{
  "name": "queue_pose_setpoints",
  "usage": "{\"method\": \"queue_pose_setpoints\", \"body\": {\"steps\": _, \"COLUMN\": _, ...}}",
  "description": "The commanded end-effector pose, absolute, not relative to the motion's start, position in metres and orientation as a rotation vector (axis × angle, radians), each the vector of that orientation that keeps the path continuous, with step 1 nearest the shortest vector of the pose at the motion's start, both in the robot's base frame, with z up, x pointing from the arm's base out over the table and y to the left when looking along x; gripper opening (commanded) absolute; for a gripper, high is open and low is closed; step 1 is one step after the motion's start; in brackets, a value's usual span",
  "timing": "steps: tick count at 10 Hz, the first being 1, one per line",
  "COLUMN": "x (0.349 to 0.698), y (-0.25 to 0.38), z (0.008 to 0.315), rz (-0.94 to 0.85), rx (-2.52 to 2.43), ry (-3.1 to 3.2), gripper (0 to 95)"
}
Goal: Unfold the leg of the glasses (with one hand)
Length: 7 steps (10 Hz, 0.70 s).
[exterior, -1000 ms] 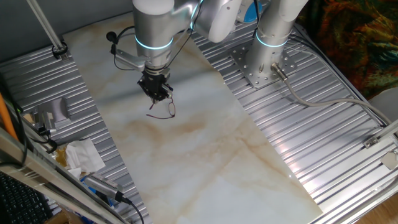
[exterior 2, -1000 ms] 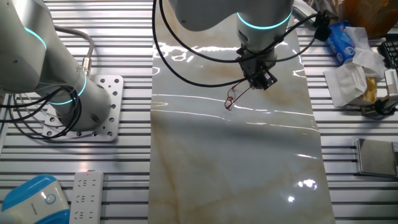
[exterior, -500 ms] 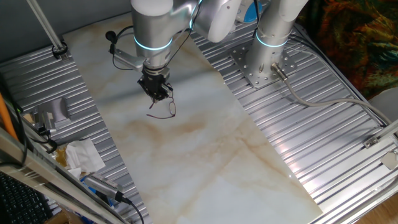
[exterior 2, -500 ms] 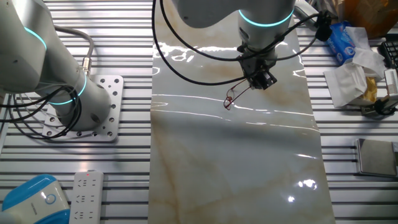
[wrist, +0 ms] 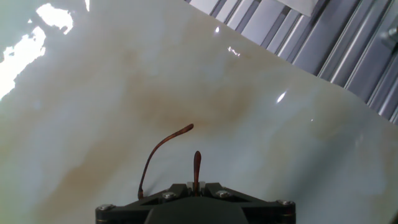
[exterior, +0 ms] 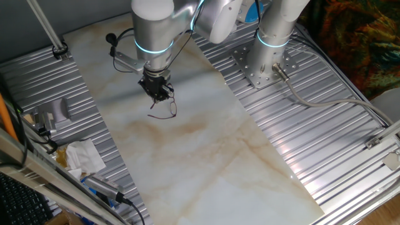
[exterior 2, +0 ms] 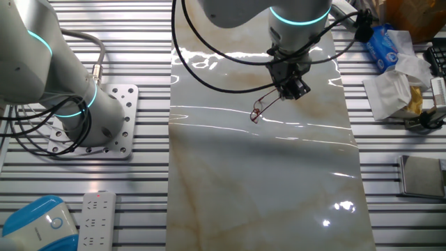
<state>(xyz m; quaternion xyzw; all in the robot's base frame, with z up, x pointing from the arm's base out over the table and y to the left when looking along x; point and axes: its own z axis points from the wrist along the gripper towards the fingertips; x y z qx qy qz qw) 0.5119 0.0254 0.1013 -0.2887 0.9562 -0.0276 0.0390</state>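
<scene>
The hand (exterior 2: 291, 89) pinches one leg of the glasses (exterior 2: 259, 111), whose frame hangs down-left of it, near the surface (exterior 2: 265, 181).

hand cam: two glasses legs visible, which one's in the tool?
The short straight leg running into the tool. The long curved leg beside it swings free, its tip pointing away.

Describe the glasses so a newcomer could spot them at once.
Start at the marble slab and find the gripper near its far end. The glasses hang beneath it: thin reddish-brown wire, about as large as the gripper.
</scene>
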Motion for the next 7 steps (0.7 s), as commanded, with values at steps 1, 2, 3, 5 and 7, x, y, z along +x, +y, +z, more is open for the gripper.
{"method": "queue_pose_setpoints", "body": {"steps": 1, "x": 0.507, "y": 0.022, "z": 0.106, "rz": -0.089, "rx": -0.886, "ry": 2.928, "gripper": 0.0}}
{"method": "queue_pose_setpoints", "body": {"steps": 2, "x": 0.506, "y": 0.021, "z": 0.107, "rz": -0.088, "rx": -0.884, "ry": 2.927, "gripper": 0.0}}
{"method": "queue_pose_setpoints", "body": {"steps": 3, "x": 0.504, "y": 0.02, "z": 0.109, "rz": -0.088, "rx": -0.881, "ry": 2.929, "gripper": 0.0}}
{"method": "queue_pose_setpoints", "body": {"steps": 5, "x": 0.501, "y": 0.017, "z": 0.113, "rz": -0.091, "rx": -0.879, "ry": 2.931, "gripper": 0.0}}
{"method": "queue_pose_setpoints", "body": {"steps": 7, "x": 0.497, "y": 0.012, "z": 0.117, "rz": -0.079, "rx": -0.857, "ry": 2.938, "gripper": 0.0}}
